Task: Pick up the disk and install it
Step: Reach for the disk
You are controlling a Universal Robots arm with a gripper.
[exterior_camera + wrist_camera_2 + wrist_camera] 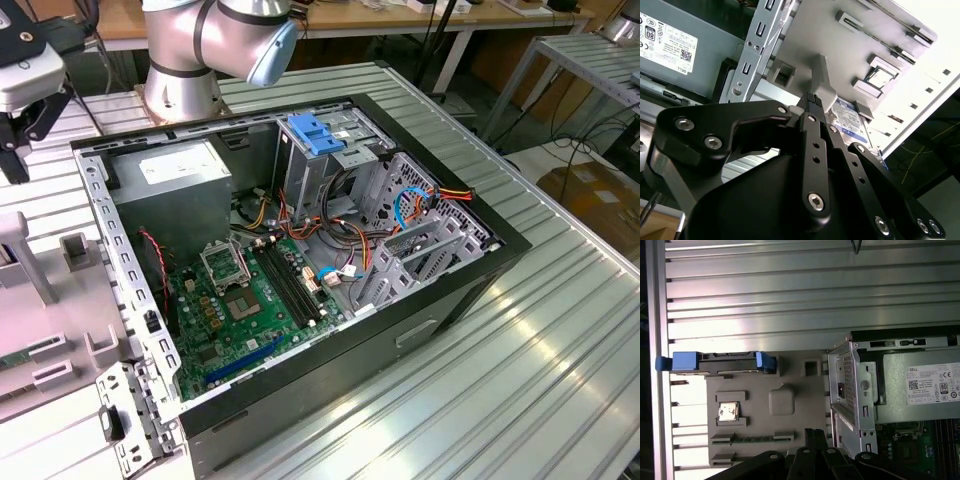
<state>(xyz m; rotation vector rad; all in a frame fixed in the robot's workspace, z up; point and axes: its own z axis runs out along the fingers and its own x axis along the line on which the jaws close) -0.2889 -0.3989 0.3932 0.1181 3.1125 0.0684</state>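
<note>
First wrist view: disk (715, 362) at grey holder's (755, 390) edge, ungrasped; approach step. Pincer (815, 435) shut on nothing; needs centring over disk.

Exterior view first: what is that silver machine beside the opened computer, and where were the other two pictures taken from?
The silver machine is a robot arm, standing on a ribbed metal table beside the opened computer. The other two pictures come from cameras riding near the arm's wrist. The black shape in both wrist views is its end effector, the part that grasps. It hovers over a grey tray of parts. The disk, with blue side rails, lies on that tray, not yet picked up.
</note>
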